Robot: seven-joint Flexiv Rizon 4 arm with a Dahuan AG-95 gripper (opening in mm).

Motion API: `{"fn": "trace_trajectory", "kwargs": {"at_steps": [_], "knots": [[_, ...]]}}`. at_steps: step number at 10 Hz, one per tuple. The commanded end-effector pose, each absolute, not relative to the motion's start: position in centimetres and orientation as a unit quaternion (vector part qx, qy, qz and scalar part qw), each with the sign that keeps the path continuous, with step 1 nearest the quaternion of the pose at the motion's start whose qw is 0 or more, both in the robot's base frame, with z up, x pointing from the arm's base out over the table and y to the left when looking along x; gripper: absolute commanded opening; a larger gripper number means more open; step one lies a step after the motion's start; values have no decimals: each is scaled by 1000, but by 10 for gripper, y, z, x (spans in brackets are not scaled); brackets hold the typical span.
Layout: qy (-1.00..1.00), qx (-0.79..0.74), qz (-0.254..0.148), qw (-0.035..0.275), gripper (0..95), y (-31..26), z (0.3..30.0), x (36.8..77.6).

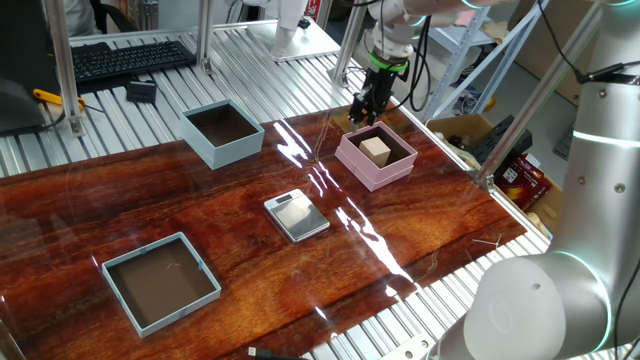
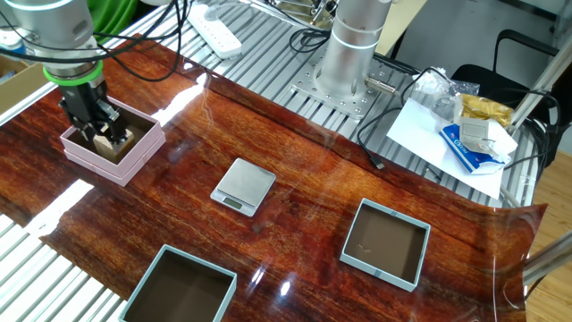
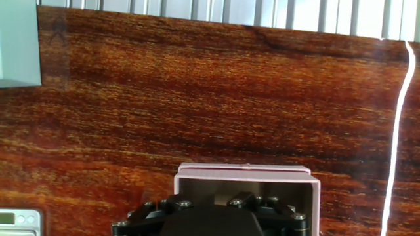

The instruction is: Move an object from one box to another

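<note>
The object, a small tan cube [image 1: 376, 150], sits inside the pink box [image 1: 378, 177] at the table's far right. In the other fixed view the cube [image 2: 114, 141] lies in the pink box [image 2: 114, 166] at upper left. My gripper [image 1: 368, 104] hangs over the far side of that box, fingers pointing down and standing apart, above the cube and not clamped on it. From the other side the gripper [image 2: 96, 125] hovers above the box. The hand view shows the pink box's wall [image 3: 243, 174] past the gripper [image 3: 213, 203]. The tall light blue box [image 1: 222, 133] stands far left.
A silver scale [image 1: 297, 215] lies mid-table. A shallower grey-blue tray [image 1: 160, 282] sits near the front left. The corner of a light blue box [image 3: 18, 42] shows at the hand view's upper left. Metal posts [image 1: 510, 100] rise close behind the pink box.
</note>
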State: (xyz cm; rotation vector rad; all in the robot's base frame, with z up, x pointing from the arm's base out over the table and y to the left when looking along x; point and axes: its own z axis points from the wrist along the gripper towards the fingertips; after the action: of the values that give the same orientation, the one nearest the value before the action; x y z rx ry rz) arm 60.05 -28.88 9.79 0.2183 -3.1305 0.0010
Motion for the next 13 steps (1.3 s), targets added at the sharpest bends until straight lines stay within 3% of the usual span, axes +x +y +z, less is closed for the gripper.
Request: {"fn": "trace_trajectory", "kwargs": {"at_steps": [1,9,10,13], "knots": [[-997,80,-3,2,570,-288,99,598],[-998,68,-11,-5,570,-288,99,599],[-999,42,-10,-10,760,-288,99,599],[-1000,19,-4,-12,760,-288,99,599]]}}
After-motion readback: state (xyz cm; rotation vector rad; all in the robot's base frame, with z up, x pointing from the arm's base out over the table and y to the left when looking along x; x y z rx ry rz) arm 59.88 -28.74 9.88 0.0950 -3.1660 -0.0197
